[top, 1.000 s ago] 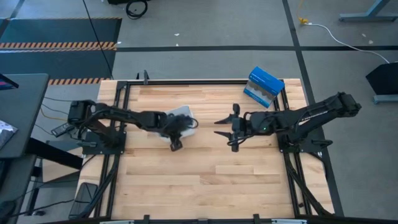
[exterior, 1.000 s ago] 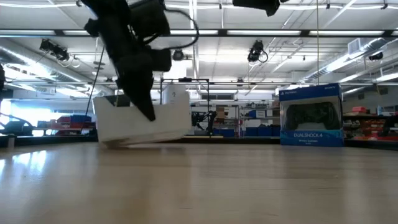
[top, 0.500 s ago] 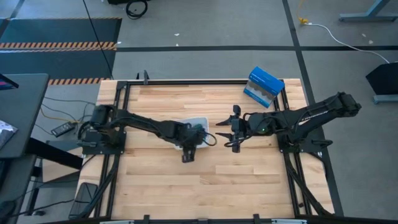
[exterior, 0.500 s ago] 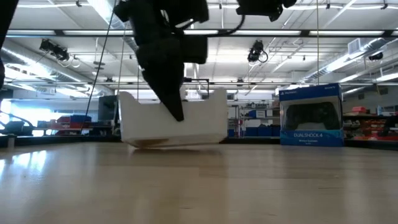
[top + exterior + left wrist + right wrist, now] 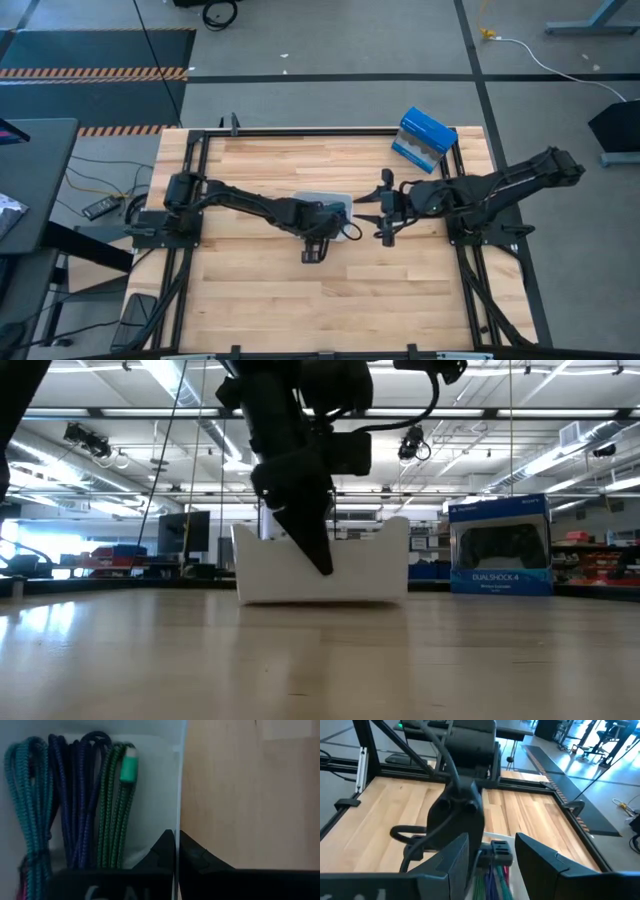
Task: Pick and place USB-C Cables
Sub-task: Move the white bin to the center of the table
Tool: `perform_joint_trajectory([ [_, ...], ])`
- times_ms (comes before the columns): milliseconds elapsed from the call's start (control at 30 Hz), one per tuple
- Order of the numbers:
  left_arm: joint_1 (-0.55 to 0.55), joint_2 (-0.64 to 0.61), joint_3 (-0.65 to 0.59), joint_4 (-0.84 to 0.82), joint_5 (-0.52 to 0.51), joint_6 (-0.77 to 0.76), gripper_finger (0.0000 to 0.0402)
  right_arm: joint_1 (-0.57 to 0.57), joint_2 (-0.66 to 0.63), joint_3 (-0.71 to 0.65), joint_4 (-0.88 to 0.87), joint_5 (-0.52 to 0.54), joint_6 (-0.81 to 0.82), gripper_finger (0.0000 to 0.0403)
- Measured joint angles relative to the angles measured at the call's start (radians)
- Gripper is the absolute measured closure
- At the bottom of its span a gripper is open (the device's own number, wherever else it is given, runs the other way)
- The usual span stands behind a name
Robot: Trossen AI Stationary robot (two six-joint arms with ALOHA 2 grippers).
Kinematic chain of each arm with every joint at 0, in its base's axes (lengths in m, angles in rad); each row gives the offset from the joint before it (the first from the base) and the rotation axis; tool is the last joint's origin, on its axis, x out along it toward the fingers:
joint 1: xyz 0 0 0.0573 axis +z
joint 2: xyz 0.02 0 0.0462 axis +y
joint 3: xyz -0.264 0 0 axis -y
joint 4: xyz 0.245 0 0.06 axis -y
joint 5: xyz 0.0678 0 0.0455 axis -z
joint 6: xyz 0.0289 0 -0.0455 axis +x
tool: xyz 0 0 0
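A white square tray (image 5: pixel 308 198) sits flat on the wooden table near its middle; it also shows in the low view (image 5: pixel 360 570). Inside it lie coiled cables: teal (image 5: pixel 25 805), dark purple (image 5: pixel 75 795) and green (image 5: pixel 115 810). My left gripper (image 5: pixel 322 228) is shut on the tray's near wall. My right gripper (image 5: pixel 362 208) hovers open just to the right of the tray and above the table. Its wrist view looks past its spread fingers (image 5: pixel 540 860) at the left arm and the cables (image 5: pixel 492 870). My left gripper holds the tray's near wall (image 5: pixel 176 795), one finger inside the tray (image 5: pixel 162 850) and one outside (image 5: pixel 197 857). The fingers come from above, slanting down (image 5: pixel 310 540). The tray rests flat with its bottom on the table.
A blue and white box (image 5: pixel 425 140) stands at the table's far right corner and shows in the low view (image 5: pixel 500 545). Bare wood lies along the table's near half. Black frame rails run along the table's left and right edges.
My left gripper has dragged the tray along the table toward the right edge and a little toward the near edge. The tray was tipped up at first and now sits flat. My right gripper has drawn back slightly toward the right.
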Motion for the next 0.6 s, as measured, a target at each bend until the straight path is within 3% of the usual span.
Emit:
perform_joint_trajectory([
  [600, 0.013, 0.022, 0.0, 0.03, -0.01, -0.078, 0.0392, 0.008, -0.008, 0.0, -0.008, 0.0, 0.023, 0.0235],
])
